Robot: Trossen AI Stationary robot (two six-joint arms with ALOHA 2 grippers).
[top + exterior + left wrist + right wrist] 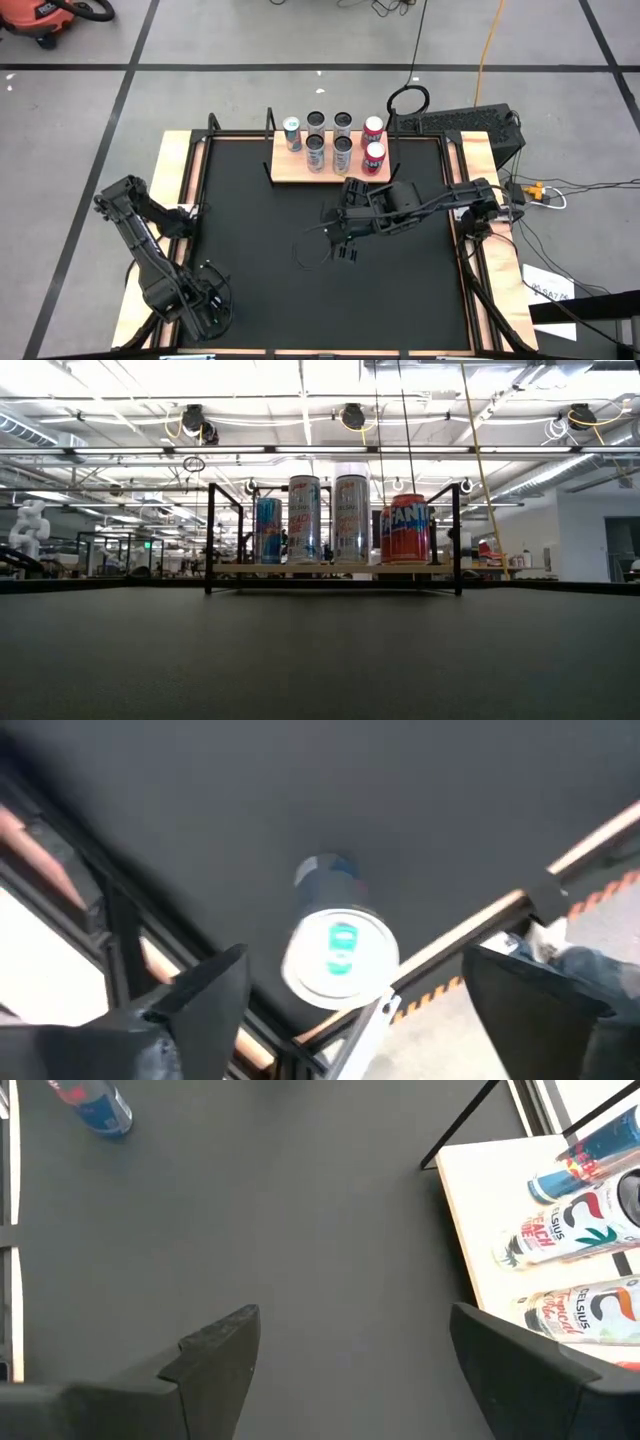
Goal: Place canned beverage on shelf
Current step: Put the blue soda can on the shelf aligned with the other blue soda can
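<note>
The right gripper is hanging over the middle of the black mat, in front of the shelf, with its fingers spread wide and nothing between them. Its wrist view is looking down past those fingers at bare mat, with the shelf's light board off to one side and a blue can standing alone far across the mat.

The left gripper is sitting at the near left corner of the mat, jaws wide apart and empty. Its wrist view is looking down on that same can, standing upright on the mat near the table edge, between the spread fingers but below them and not touched.

On the shelf, at the far edge of the mat, seven cans are standing upright in two rows. A blue can is standing at the left end, four silver cans are filling the middle, and two red cans are taking the right end. In the low view the red Fanta can is showing beside the tall silver ones.
</note>
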